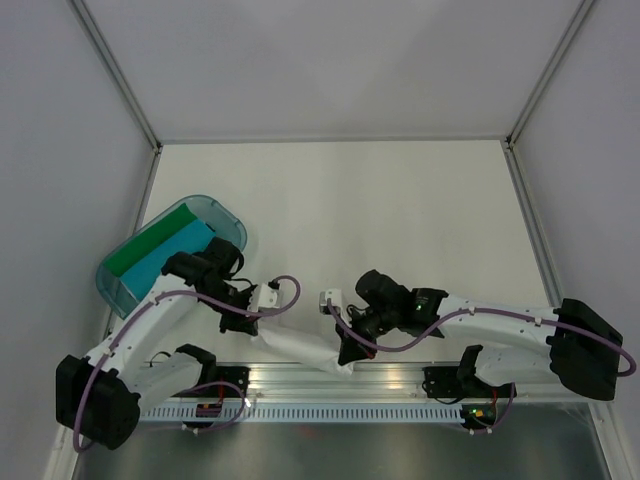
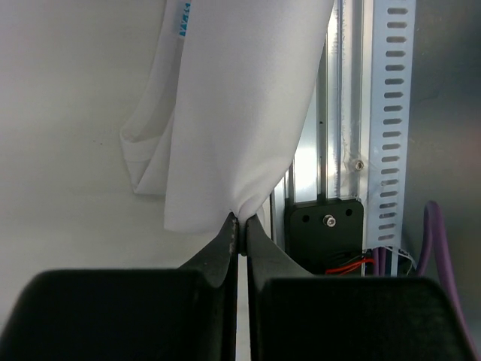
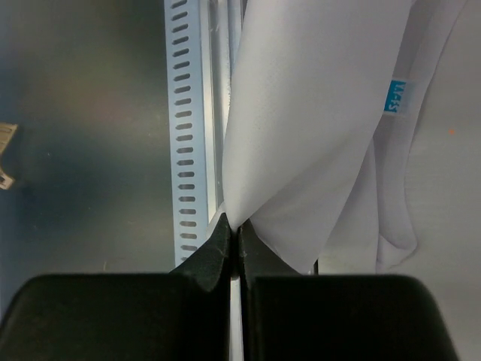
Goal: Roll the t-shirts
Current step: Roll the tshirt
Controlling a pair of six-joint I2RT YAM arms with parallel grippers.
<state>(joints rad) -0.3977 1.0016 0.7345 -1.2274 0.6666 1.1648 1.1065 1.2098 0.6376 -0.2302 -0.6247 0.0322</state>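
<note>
Top view: finds the white t-shirt [image 1: 300,347] slung between left gripper [image 1: 258,322] and right gripper [image 1: 346,357], at the near edge of the table [image 1: 400,200], beside the slotted rail [image 1: 400,411]. Leaves broad tabletop beyond. Places the teal tub [image 1: 222,212] with green roll [image 1: 150,246] and turquoise roll [image 1: 178,256] beside the left arm.

Left wrist: shows jaws pinched tight on a cloth corner, rail close at right.

Right wrist: shows jaws pinched on a fold, blue label [image 3: 394,96] above right, rail at left.

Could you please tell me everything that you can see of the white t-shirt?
The white t-shirt is plain, thin, soft cloth with a small blue neck label. It is not rolled: it hangs bunched in loose folds between the two grippers, close by the slotted metal rail. The left gripper and the right gripper are each shut on a pinch of its fabric.
</note>
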